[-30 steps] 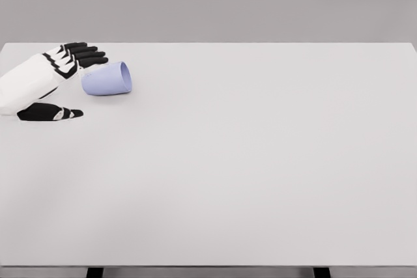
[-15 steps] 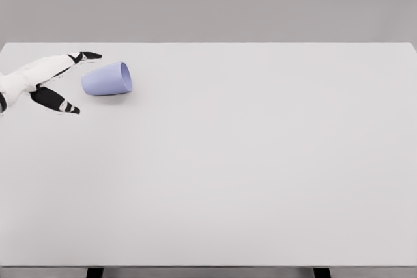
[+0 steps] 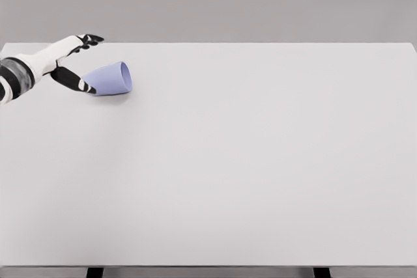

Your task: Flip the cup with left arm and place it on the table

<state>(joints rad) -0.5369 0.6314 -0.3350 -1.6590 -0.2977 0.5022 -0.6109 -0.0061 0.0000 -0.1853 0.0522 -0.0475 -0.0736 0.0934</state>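
A pale lavender cup [image 3: 109,79] lies on its side at the far left of the white table [image 3: 247,161], its wide mouth turned right. My left hand [image 3: 83,63] comes in from the left edge and sits just left of the cup's narrow base. It is turned edge-on with its fingers [image 3: 90,39] stretched out behind and above the cup. The black thumb [image 3: 71,79] points down to the base end, right against it. The hand is open and holds nothing. The right arm is out of sight.
The table's far edge runs just behind the hand and cup. A plain grey wall stands beyond it. Two dark table legs [image 3: 94,272] show at the bottom edge.
The left hand has rolled from palm-flat to edge-on, risen and shifted right. Its thumb has come from nearer the table's front edge to the cup's base. The cup has not moved.
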